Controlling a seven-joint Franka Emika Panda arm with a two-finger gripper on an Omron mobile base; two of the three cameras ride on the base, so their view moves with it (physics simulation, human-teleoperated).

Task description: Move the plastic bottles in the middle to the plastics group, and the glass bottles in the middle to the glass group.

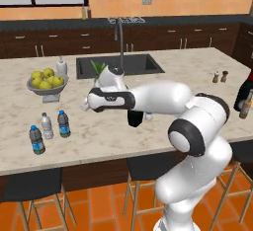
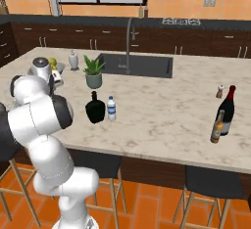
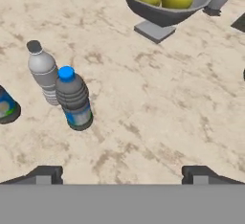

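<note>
My gripper (image 3: 122,175) is open and holds nothing; its hand (image 1: 86,104) hovers over the counter's left half. Ahead of it stand a dark-tinted plastic bottle with a blue cap (image 3: 72,98) (image 1: 63,124), a pale clear bottle (image 3: 43,72) (image 1: 47,126) touching or nearly touching it, and another dark blue-capped bottle (image 1: 36,139) (image 3: 5,107) at the hand view's left edge. In the counter's middle stand a squat black glass bottle (image 2: 95,108) and a clear blue-capped plastic bottle (image 2: 112,108), mostly hidden behind my arm in the left base view. A tall dark-and-red bottle (image 2: 226,110) and an amber bottle (image 2: 217,126) stand far right.
A grey bowl of yellow-green fruit (image 1: 47,84) (image 3: 162,3) and a white soap dispenser (image 1: 61,66) stand behind the left bottles. A potted plant (image 2: 93,74) sits by the sink (image 2: 142,66). Small shakers (image 2: 220,92) stand at the right. Stools (image 1: 32,185) line the counter's front.
</note>
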